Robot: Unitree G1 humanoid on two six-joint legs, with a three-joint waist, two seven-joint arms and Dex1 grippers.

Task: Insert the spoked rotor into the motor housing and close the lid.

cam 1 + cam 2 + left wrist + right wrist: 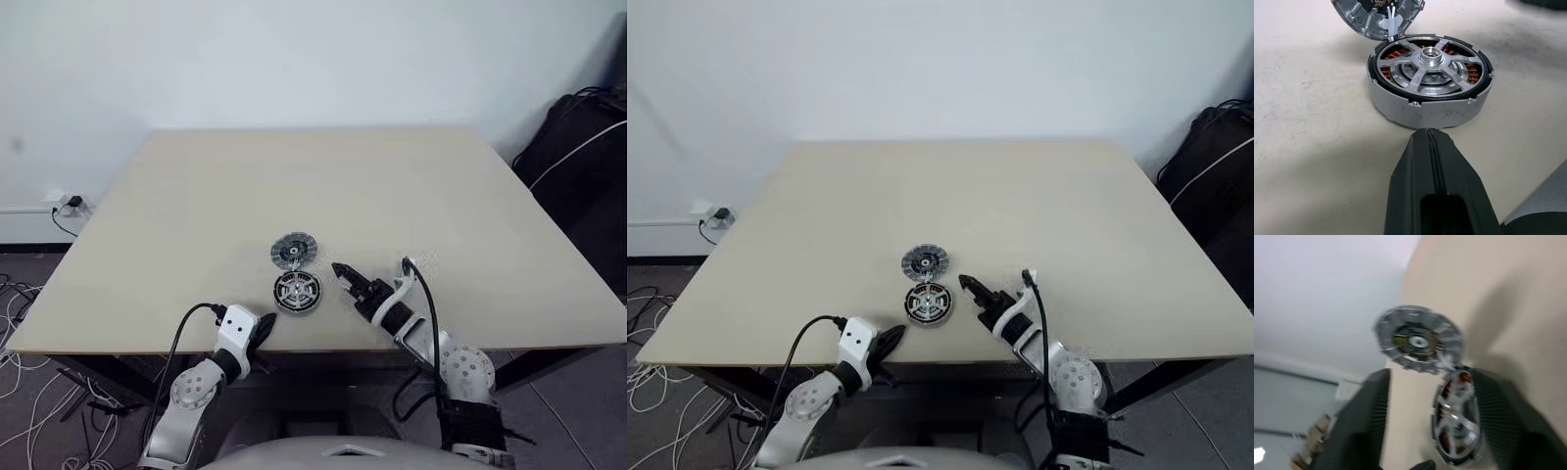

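The motor housing (1425, 105) stands on the table near its front edge, a round grey cup with copper windings. The spoked rotor (1400, 54) sits inside it, its silvery spokes level with the rim. The lid (293, 251) lies just beyond the housing, edge against its rim, inner face showing. My left gripper (1427, 132) is shut and empty, its tip a short way in front of the housing's wall. My right gripper (343, 274) hovers just right of the housing, raised off the table. It points left towards the housing and stands open with nothing held.
The beige table (196, 196) stretches wide beyond the parts. A black bag (578, 147) sits on the floor at the right. A wall socket with cables (69, 204) is low at the left.
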